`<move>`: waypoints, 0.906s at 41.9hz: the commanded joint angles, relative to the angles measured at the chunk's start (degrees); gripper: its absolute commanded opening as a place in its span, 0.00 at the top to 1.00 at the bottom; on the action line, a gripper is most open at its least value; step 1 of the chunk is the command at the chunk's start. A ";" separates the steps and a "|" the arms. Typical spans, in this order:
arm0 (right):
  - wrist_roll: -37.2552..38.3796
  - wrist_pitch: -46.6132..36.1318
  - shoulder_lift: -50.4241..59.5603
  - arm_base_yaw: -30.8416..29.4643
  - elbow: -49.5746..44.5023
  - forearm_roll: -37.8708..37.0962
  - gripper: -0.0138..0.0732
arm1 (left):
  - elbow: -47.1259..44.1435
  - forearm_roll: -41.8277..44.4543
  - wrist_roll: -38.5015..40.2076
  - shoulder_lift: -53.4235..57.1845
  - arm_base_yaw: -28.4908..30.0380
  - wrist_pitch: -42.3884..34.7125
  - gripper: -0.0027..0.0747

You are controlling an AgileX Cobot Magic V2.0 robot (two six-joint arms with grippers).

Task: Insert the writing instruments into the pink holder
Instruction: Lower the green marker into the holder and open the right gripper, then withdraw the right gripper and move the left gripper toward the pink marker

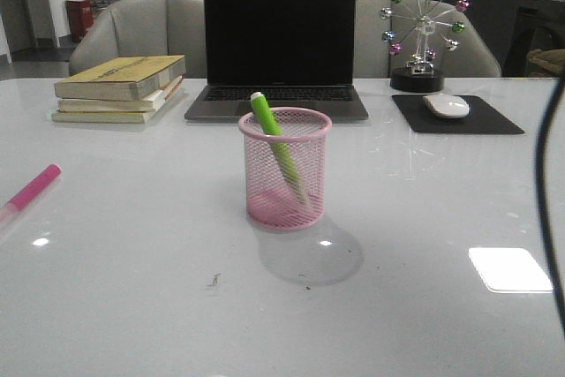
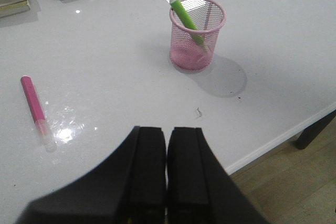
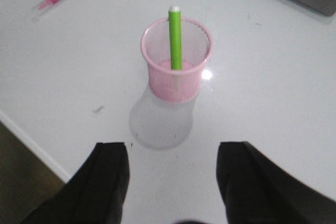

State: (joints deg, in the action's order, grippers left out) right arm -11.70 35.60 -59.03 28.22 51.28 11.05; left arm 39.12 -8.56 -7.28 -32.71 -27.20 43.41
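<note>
Markers are split between two places: the green marker (image 1: 281,153) stands tilted inside the pink holder (image 1: 284,170), its whitish tip poking above the rim and leaning toward the robot's left, while the pink marker (image 1: 28,192) lies flat on the white counter (image 1: 132,271), well apart from the holder at the far left edge of the front view. The holder stands upright near the middle of the counter, in front of a closed-screen-dark laptop (image 1: 279,46). A stack of books (image 1: 121,87) sits behind and to the left, and a mouse (image 1: 447,105) rests on a black pad (image 1: 456,115) to the right, next to a small wheel ornament (image 1: 423,34).

The left end effector (image 2: 167,169) has its two fingers pressed together with nothing between them, hanging above the counter's near edge. The right end effector (image 3: 172,182) is spread wide and empty, with the holder and the green marker seen beyond its gap
</note>
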 commanded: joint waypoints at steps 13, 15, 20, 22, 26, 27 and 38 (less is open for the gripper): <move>11.70 16.56 8.40 -0.47 1.50 -13.02 0.28 | 1.54 -0.97 -0.09 -0.47 -0.47 -4.44 0.80; 11.70 16.07 9.38 -0.47 1.28 -13.10 0.28 | 1.54 -0.97 -0.09 -0.47 -0.47 -4.44 0.80; 11.70 11.79 13.52 -0.15 -1.42 -12.38 0.28 | 1.54 -0.97 -0.09 -0.47 -0.47 -4.44 0.80; 11.70 9.89 15.56 -0.15 -2.99 -12.38 0.28 | 1.54 -0.97 -0.09 -0.47 -0.47 -4.55 0.80; 11.20 5.71 18.92 -0.15 -6.63 -12.38 0.28 | 1.54 -0.97 -0.09 -0.47 -0.47 -4.55 0.80; 11.20 5.07 19.81 -0.15 -7.30 -12.38 0.28 | 1.54 -0.97 -0.09 -0.47 -0.47 -4.55 0.80; 11.20 5.09 21.72 -0.15 -9.24 -12.38 0.28 | 1.54 -1.47 -0.09 -0.47 -0.47 -5.44 0.80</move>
State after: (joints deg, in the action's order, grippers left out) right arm 0.00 44.36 -37.52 28.06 40.64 -0.67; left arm 39.12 -8.66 -7.28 -32.71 -27.20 43.10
